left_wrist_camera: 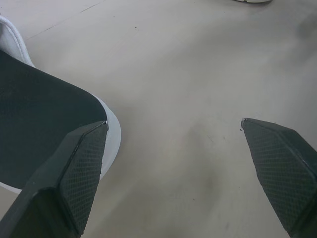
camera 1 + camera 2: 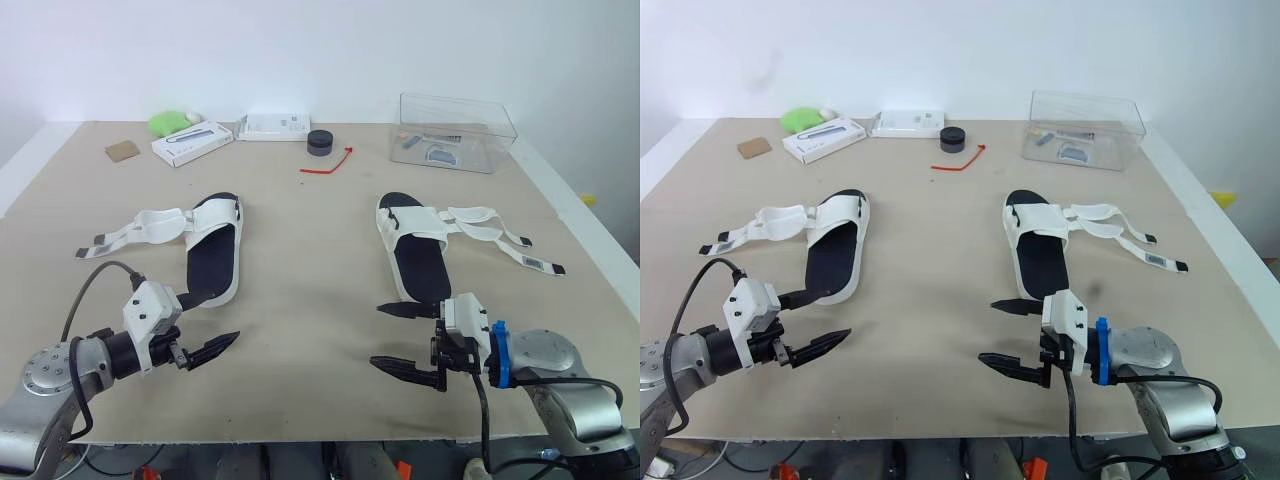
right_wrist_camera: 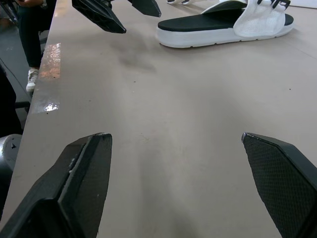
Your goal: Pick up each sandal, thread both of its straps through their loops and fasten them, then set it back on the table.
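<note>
The left gripper (image 2: 840, 311) is wide open and holds nothing; one black finger (image 1: 74, 173) is at the heel of the left white sandal with black footbed (image 2: 215, 255). I cannot tell if it touches. The right gripper (image 2: 376, 334) is also wide open and empty, just in front of the heel of the right white sandal (image 2: 420, 250).

Both sandals lie flat on the beige table (image 2: 310, 230), heels toward the robot and long axes running toward the far edge. Their straps lie unfastened, spread toward the outer sides.

Between the sandals the table is bare. A clear plastic box (image 2: 457, 132) stands near the far edge.
</note>
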Controlling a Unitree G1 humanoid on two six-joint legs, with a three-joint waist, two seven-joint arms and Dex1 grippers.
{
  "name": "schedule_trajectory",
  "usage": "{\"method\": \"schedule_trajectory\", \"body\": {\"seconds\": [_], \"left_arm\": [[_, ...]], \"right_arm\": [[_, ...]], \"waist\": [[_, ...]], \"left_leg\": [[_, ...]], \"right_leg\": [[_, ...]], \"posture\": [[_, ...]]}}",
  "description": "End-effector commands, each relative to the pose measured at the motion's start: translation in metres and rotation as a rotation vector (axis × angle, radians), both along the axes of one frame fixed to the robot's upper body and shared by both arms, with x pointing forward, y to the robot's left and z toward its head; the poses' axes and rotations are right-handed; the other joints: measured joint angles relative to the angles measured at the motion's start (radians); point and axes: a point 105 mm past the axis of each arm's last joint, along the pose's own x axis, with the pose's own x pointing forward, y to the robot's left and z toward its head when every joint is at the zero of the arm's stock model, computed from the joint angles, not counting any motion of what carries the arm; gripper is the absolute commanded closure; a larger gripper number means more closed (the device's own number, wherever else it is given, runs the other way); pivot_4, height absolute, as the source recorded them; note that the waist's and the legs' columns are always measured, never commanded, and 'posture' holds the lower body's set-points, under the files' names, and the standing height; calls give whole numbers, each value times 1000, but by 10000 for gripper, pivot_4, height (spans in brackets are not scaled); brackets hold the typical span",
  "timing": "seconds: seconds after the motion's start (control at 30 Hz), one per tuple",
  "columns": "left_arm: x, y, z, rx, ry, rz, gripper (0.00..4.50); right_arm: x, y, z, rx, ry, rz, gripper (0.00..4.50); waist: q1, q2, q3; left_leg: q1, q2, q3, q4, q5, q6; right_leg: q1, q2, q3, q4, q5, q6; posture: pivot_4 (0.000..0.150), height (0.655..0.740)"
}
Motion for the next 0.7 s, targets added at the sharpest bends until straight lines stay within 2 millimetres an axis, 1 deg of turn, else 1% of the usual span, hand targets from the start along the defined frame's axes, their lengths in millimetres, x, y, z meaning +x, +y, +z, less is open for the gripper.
{"method": "schedule_trajectory", "body": {"seconds": [0.03,0.17,0.33,0.67,0.7], "left_arm": [[2,6,8,13,-44,-5,591],[0,3,8,4,-40,-44,591],[2,-3,10,3,-48,-63,591],[7,-10,13,0,-58,-93,591],[7,-14,14,-6,-58,-107,591]], "right_arm": [[4,-7,14,19,-55,-26,0],[7,-13,15,33,-55,-70,0],[8,-17,15,46,-56,-96,0],[13,-18,17,83,-67,-147,0],[17,-19,19,101,-69,-181,0]], "waist": [[0,0,0],[0,0,0],[0,0,0],[0,0,0],[0,0,0]], "left_leg": [[0,0,0,0,0,0],[0,0,0,0,0,0],[0,0,0,0,0,0],[0,0,0,0,0,0],[0,0,0,0,0,0]], "right_leg": [[0,0,0,0,0,0],[0,1,0,0,0,0],[0,1,0,0,0,0],[0,1,0,0,0,0],[0,1,1,0,0,0]], "posture": [[1500,7400],[1500,7400],[1500,7400],[1500,7400],[1500,7400]]}}
